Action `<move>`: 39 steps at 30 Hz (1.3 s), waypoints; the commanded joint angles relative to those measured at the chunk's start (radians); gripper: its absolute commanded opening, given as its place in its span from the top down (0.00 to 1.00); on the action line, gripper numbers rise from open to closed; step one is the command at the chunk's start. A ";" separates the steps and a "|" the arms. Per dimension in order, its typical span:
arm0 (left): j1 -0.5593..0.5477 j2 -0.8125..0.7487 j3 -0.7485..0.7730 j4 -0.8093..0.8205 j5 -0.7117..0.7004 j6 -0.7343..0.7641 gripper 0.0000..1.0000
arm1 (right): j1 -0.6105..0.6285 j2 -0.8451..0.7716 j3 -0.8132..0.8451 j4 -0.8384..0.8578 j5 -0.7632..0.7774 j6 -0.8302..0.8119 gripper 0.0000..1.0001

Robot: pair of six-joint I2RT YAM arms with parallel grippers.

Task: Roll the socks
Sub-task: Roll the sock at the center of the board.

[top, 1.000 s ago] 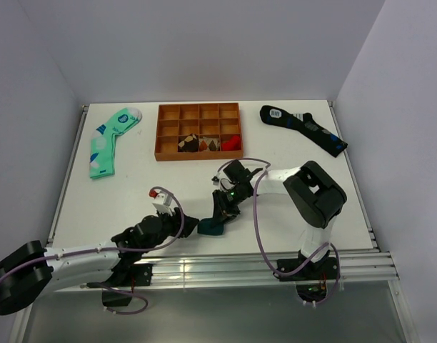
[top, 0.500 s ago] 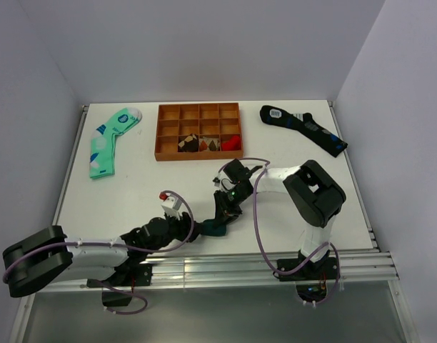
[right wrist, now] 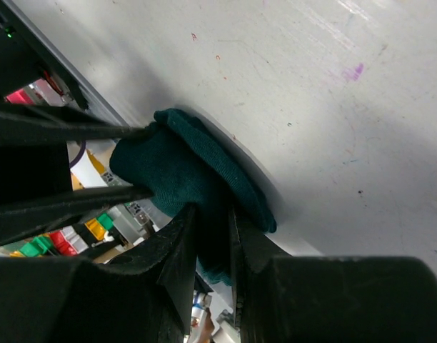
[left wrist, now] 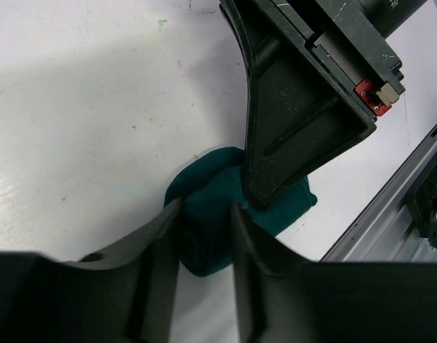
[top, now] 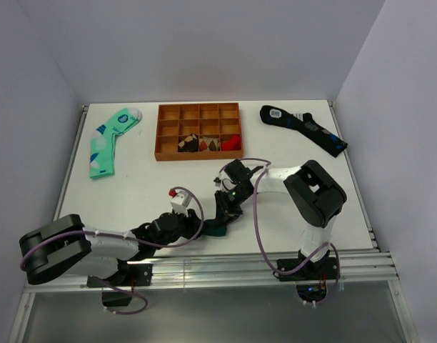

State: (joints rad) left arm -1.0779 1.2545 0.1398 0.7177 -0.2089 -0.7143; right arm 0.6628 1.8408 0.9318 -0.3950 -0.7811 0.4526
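Left end effector (left wrist: 204, 211) and right end effector (right wrist: 213, 214) both pinch the rolled socks (left wrist: 201, 179); even pressure should keep the roll tight.

This is a robot test cell in a lab rather than a home: a white desk (top: 133, 193) is boxed in by plain pale walls (top: 204, 50), with bare aluminium rails (top: 225, 268) along its near edge. A left arm (top: 108, 243) and right arm (top: 315, 193) are bolted there, trailing loose purple cables (top: 255, 214), and an orange sorting tray (top: 168, 156) sits behind them
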 commanded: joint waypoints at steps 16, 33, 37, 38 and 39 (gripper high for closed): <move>-0.010 0.192 0.147 -0.181 0.006 -0.031 0.99 | 0.011 -0.083 -0.218 0.194 0.319 0.052 0.65; -0.010 0.309 0.273 -0.389 0.019 -0.016 1.00 | 0.041 -0.333 -0.390 0.390 0.499 0.205 0.54; -0.010 0.321 0.285 -0.408 0.019 -0.011 1.00 | 0.040 -0.409 -0.432 0.429 0.525 0.228 0.50; -0.010 0.324 0.285 -0.406 0.022 -0.013 1.00 | 0.040 -0.422 -0.445 0.441 0.526 0.230 0.50; -0.011 0.326 0.288 -0.411 0.020 -0.014 1.00 | 0.040 -0.437 -0.452 0.449 0.533 0.230 0.50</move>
State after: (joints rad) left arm -1.0744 1.5196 0.4473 0.5064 -0.2348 -0.7452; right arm 0.6998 1.4239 0.5194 0.0284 -0.4072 0.6910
